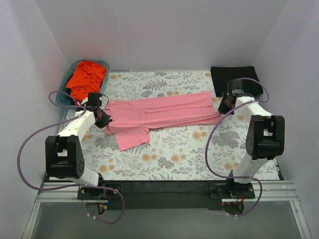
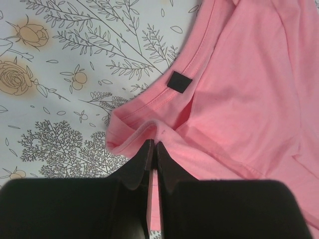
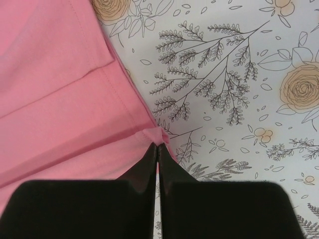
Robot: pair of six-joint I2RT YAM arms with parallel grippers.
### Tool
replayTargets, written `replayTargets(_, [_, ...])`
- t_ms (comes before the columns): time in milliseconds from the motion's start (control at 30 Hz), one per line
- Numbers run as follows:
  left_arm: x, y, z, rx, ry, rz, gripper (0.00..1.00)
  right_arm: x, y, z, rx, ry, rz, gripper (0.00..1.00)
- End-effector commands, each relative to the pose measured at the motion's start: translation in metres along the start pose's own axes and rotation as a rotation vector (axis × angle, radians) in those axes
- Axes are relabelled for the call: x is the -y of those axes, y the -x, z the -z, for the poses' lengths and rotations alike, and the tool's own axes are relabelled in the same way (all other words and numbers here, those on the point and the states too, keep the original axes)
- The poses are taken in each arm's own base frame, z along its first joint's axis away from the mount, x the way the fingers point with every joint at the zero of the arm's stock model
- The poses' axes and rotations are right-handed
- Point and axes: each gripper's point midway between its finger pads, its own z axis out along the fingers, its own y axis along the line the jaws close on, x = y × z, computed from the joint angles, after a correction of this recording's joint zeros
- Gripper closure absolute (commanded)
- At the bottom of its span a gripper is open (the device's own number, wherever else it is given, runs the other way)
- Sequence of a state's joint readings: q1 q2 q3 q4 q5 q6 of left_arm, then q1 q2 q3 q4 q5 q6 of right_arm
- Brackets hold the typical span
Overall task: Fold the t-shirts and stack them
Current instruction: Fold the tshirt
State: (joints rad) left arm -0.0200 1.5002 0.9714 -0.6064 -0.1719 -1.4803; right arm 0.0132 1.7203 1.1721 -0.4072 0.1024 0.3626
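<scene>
Long axis of pink shirt (image 1: 159, 112) runs left to right; left gripper (image 1: 106, 119) and right gripper (image 1: 222, 106) each pinch one end

The left arm (image 1: 75, 130) stretches forward and inward, wrist tilted down. The left gripper (image 2: 154, 149) is closed, its fingers pinching an edge of the pink tee (image 1: 159, 112). The right arm (image 1: 259, 132) stands folded, forearm reaching forward and left. The right gripper (image 3: 157, 148) is closed too, pinching a corner of the pink tee.
</scene>
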Motion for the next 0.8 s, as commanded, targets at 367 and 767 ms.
replayTargets(367, [-0.005, 0.013, -0.001, 0.052, 0.012, 0.009, 1.00, -0.016, 0.021, -0.014, 0.018, 0.013, 0.040, 0.99])
replayTargets(767, [-0.008, 0.025, 0.016, 0.080, -0.013, 0.069, 1.00, -0.018, 0.024, -0.017, 0.026, 0.010, 0.057, 0.99])
